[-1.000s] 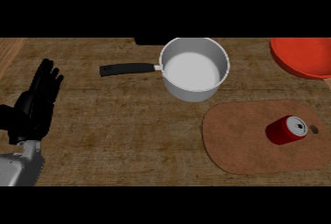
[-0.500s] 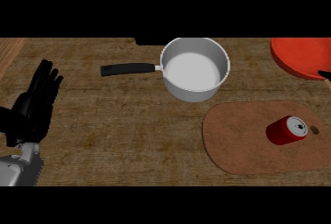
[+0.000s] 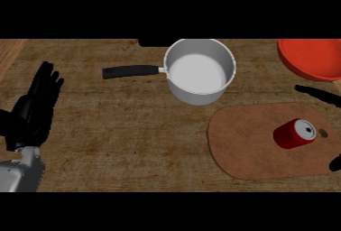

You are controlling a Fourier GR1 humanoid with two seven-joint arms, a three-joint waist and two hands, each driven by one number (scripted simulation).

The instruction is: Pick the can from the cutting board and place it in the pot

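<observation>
A red can (image 3: 293, 134) with a silver top stands upright on the brown cutting board (image 3: 246, 144) at the right. The steel pot (image 3: 200, 70), white inside, stands behind and to the left of the board, its black handle (image 3: 130, 71) pointing left. My right hand (image 3: 320, 93) only just shows at the right edge: one straight finger reaches in behind the can and a black tip shows near the board's front right corner. It is spread wide and apart from the can. My left hand (image 3: 34, 110) rests open at the far left, fingers up.
A red bowl (image 3: 311, 57) sits at the back right corner, close behind the right hand's finger. The wooden counter (image 3: 120, 135) stretches between the left hand and the board.
The right hand's finger and another black tip have come into view at the right edge, on either side of the can. The left hand, can and pot have not moved.
</observation>
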